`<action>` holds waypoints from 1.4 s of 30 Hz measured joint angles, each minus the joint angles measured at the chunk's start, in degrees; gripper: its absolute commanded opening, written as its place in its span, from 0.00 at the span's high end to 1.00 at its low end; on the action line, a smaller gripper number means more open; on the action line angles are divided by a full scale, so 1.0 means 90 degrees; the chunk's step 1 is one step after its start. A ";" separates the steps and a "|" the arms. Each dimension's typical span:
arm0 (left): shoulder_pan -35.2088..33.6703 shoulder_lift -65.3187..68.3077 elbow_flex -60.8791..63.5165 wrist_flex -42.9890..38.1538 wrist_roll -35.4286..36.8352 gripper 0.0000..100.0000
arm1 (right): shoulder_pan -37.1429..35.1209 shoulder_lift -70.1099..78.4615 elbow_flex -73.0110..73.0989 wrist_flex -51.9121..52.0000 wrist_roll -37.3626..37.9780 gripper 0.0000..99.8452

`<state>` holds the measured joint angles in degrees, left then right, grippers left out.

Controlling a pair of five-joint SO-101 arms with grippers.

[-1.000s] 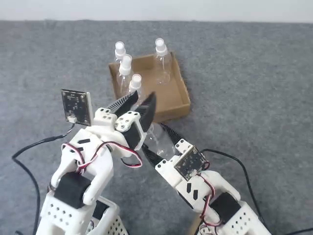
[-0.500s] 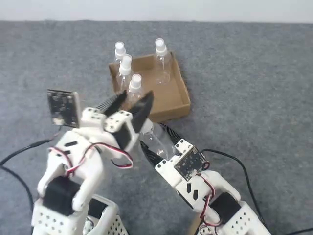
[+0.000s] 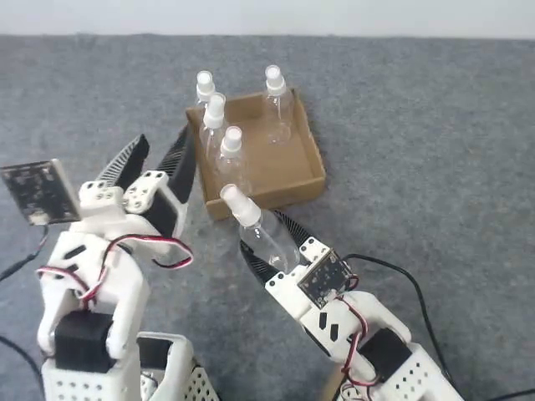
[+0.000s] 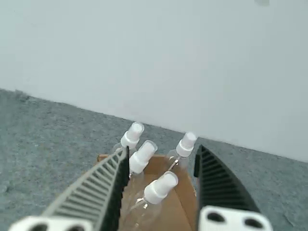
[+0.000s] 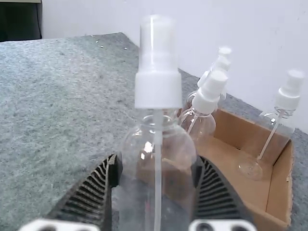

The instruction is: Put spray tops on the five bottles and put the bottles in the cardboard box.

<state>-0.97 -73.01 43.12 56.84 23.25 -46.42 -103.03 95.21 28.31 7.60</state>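
High view, step: I judge this to be the last boxing. The fifth bottle (image 3: pixel 266 238) already wears its spray top (image 3: pixel 236 203).
High view, right gripper (image 3: pixel 269 244): clamped on that bottle's body. The bottle is tilted, just outside the front wall of the cardboard box (image 3: pixel 311 146).
High view, left gripper (image 3: pixel 163 138): jaws wide and empty, beside the box's left wall.
High view, box contents: three capped bottles (image 3: pixel 230 154) stand inside. A fourth stands at the back-left corner, and I can't tell which side of the wall it is on.
Left wrist view, left gripper (image 4: pixel 162 153): the spread fingers frame four capped bottles (image 4: pixel 161 185) and the box (image 4: pixel 180 202).
Right wrist view, right gripper (image 5: pixel 155 173): holds the fifth bottle (image 5: pixel 156 144), spray top (image 5: pixel 155 67) seated straight. The box (image 5: pixel 279 192) has bare floor at its near side.
Next move: I'd lift the bottle over the front wall, lower it upright onto that bare floor clear of its neighbours, then let go.
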 measured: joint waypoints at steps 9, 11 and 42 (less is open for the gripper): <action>-0.0127 0.0068 0.1446 -0.0674 0.0029 0.79 | 0.0000 0.0000 0.0000 0.0000 0.0000 0.93; -0.0098 0.0068 0.1709 -0.0879 -0.0010 0.79 | 0.0000 0.0000 0.0000 0.0000 0.0000 0.93; 0.0791 -0.0010 0.2051 -0.0996 -0.0947 0.79 | 0.0010 0.0020 0.0000 0.0029 0.0000 0.93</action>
<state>6.15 -73.10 61.58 47.87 14.73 -46.33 -102.86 95.21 28.57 7.60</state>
